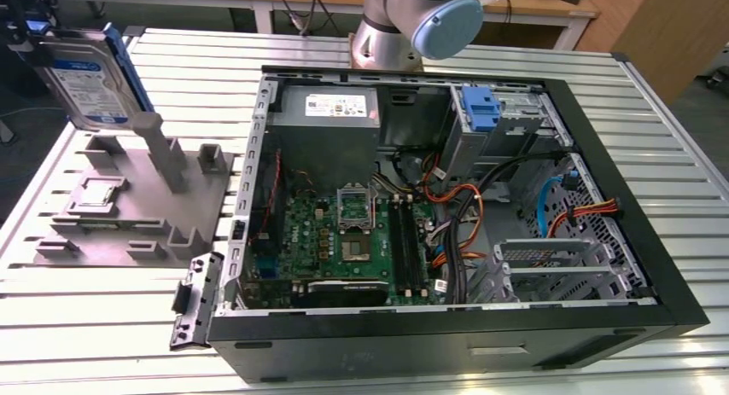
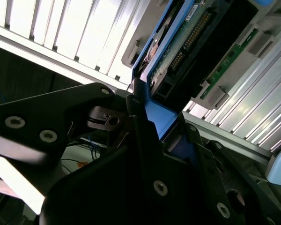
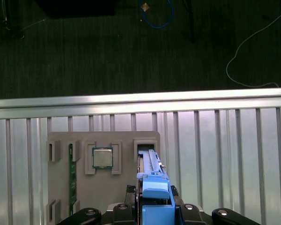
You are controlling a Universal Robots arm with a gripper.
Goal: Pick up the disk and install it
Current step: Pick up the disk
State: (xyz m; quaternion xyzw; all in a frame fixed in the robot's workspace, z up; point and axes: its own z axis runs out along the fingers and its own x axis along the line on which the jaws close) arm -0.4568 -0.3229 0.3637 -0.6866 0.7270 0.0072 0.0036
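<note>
The disk (image 1: 85, 79) is showing a white-and-blue label and a blue bracket. The ribbed table (image 1: 114, 327) is gleaming silver, the fixture (image 1: 137, 203) is looking matt grey, and the black case (image 1: 456, 352) is framing a green motherboard (image 1: 341, 241) and orange cables (image 1: 586, 212).

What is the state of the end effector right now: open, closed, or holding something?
The end effector is closed, holding the disk.

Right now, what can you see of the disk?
The disk is a flat silver-grey drive with a white-and-blue label, framed in blue plastic. It is upright on edge at the exterior view's left, above the grey fixture plate, outside the computer case. The claw grips its blue frame.
</note>
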